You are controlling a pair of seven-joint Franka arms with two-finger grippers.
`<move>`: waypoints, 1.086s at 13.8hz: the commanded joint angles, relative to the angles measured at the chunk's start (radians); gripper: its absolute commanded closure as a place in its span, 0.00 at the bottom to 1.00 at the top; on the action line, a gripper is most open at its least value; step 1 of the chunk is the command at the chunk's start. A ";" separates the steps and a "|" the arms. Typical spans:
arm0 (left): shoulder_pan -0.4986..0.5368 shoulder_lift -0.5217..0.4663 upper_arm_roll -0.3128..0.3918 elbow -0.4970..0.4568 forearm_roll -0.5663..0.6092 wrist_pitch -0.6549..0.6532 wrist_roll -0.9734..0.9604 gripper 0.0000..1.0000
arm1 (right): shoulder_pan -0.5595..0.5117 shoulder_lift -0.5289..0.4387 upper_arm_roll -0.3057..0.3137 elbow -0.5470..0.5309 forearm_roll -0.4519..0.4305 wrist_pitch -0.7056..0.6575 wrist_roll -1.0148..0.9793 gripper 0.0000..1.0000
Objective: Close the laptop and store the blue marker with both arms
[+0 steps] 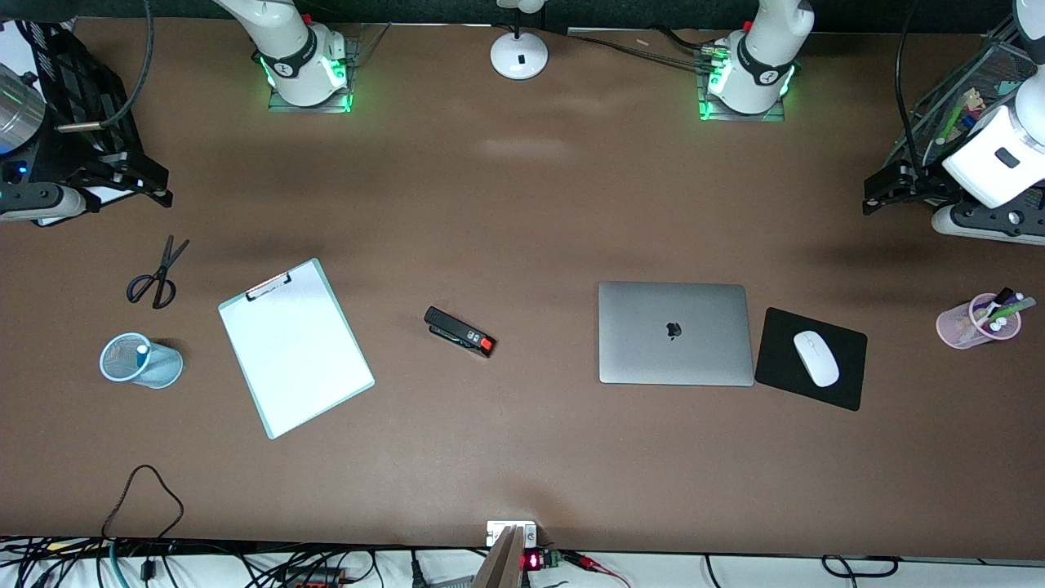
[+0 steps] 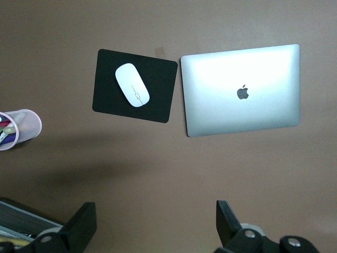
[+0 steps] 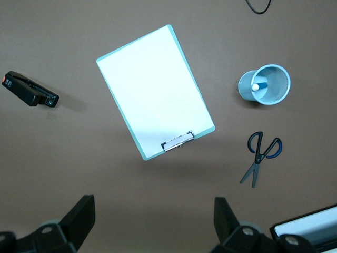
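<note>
Front view shows my laptop [image 1: 674, 333] lying flat with its lid down, the apple logo facing up, toward my left arm's end of the table and just beside the black mouse pad [image 1: 811, 358] with its white mouse [image 1: 815, 358]. That half of the job looks finished. The clipboard [image 1: 295, 348] lies toward my right arm's end, with the stapler [image 1: 459, 331] between it and the laptop. Beside the clipboard stands the light-blue mesh cup [image 1: 140, 360], with the scissors [image 1: 157, 276] farther from the camera than the cup. Inside the cup I see the blue marker [image 3: 256, 87], only its white end and a bit of blue showing, so I judge the storing done as well and nothing obvious left. The pink cup [image 1: 978, 320] of mixed markers sits at the edge near my left arm.

Both of my arms are drawn back high at the table's two ends. My left gripper [image 2: 156, 225] hangs over bare table near the laptop and mouse pad, fingers spread wide, holding nothing. My right gripper [image 3: 154, 222] hangs over bare table near the clipboard, fingers equally spread and empty.
</note>
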 commanded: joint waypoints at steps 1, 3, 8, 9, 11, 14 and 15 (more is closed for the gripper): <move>0.000 0.008 0.000 0.016 0.018 0.002 0.020 0.00 | -0.040 -0.011 -0.003 -0.004 -0.002 0.019 -0.015 0.00; 0.000 0.008 0.000 0.016 0.018 0.002 0.020 0.00 | -0.052 -0.011 -0.003 -0.004 -0.002 0.016 -0.015 0.00; -0.001 0.011 0.000 0.019 0.018 0.005 0.020 0.00 | -0.060 -0.011 -0.001 0.001 -0.002 0.010 -0.010 0.00; -0.001 0.011 0.000 0.019 0.018 0.006 0.020 0.00 | -0.058 -0.011 -0.001 0.001 -0.001 0.008 -0.007 0.00; -0.001 0.011 0.000 0.021 0.018 0.006 0.020 0.00 | -0.054 -0.012 0.003 0.001 0.001 0.006 0.003 0.00; -0.001 0.017 0.000 0.029 0.018 0.006 0.021 0.00 | -0.052 -0.014 0.008 0.002 0.004 0.003 0.020 0.00; -0.001 0.017 0.000 0.029 0.018 0.006 0.020 0.00 | -0.052 -0.014 0.008 0.004 0.004 0.002 0.019 0.00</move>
